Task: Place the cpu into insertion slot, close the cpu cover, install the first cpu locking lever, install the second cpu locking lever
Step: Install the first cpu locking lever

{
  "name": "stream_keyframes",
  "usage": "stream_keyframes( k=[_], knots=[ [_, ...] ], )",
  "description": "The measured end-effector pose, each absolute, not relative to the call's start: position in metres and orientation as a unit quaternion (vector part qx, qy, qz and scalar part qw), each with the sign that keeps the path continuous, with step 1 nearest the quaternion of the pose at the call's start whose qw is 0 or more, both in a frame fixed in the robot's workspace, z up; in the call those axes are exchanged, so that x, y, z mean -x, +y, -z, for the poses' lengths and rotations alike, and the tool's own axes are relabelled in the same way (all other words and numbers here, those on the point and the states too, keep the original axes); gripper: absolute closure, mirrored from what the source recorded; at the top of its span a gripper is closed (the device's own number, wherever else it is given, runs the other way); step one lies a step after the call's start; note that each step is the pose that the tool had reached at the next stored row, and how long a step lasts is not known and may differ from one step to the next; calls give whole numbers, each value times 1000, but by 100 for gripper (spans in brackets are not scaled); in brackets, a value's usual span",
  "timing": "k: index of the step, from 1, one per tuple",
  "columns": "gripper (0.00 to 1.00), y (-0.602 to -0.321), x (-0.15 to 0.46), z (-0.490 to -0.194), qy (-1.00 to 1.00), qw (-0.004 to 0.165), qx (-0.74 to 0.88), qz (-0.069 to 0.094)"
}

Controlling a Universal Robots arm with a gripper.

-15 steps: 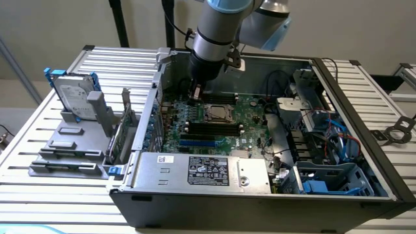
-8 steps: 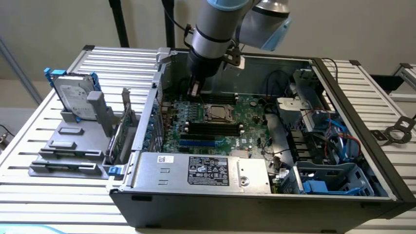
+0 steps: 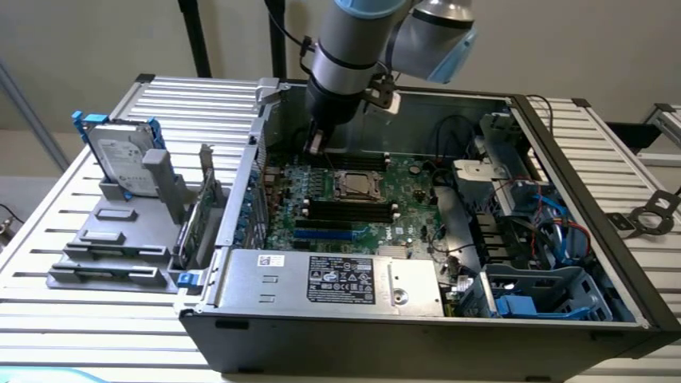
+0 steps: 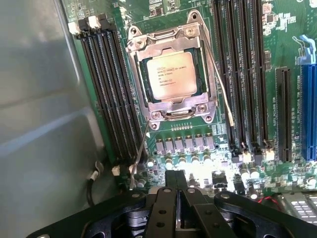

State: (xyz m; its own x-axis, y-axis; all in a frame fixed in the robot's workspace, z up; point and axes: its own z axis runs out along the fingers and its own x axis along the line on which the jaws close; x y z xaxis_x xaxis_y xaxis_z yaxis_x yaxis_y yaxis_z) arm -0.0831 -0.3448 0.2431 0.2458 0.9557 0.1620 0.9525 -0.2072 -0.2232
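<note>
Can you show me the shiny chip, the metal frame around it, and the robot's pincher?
cpu (image 4: 171, 74): wrist view, middle of its silver top.
cpu cover (image 4: 166, 103): wrist view, the frame's bar beside the cpu.
gripper (image 4: 177, 178): wrist view, between its shut fingertips.

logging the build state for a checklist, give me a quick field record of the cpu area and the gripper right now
cpu cover: down flat over the cpu
cpu: silver top showing through the cover's window
levers: thin wire rods beside the cover; latched or not, cannot tell
gripper: shut, nothing seen in it, off the cover
memory slots: long and black, on both sides of the cpu
</note>
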Motion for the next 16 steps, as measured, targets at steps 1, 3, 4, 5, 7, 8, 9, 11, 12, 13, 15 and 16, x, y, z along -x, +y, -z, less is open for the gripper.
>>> stream_keyframes(
  k=[1, 3, 4, 5, 7, 8, 9, 11, 12, 13, 15, 16],
  knots=[
    [89, -345, 83, -243, -610, 141, 780, -3],
    [89, -345, 84, -243, -603, 145, 785, 1],
    [89, -345, 84, -243, -599, 146, 788, 2],
    [89, -345, 85, -243, -595, 147, 790, 3],
    [89, -345, 86, -243, -590, 148, 794, 3],
    [89, -345, 87, -243, -589, 149, 794, 3],
    [89, -345, 89, -243, -588, 151, 795, 2],
    [89, -345, 92, -243, -586, 153, 795, 1],
    [89, -345, 93, -243, -585, 154, 796, 2],
    [89, -345, 95, -243, -583, 155, 798, 3],
    [89, -345, 96, -243, -577, 159, 801, 7],
    [89, -345, 96, -243, -573, 161, 803, 9]
  ],
)
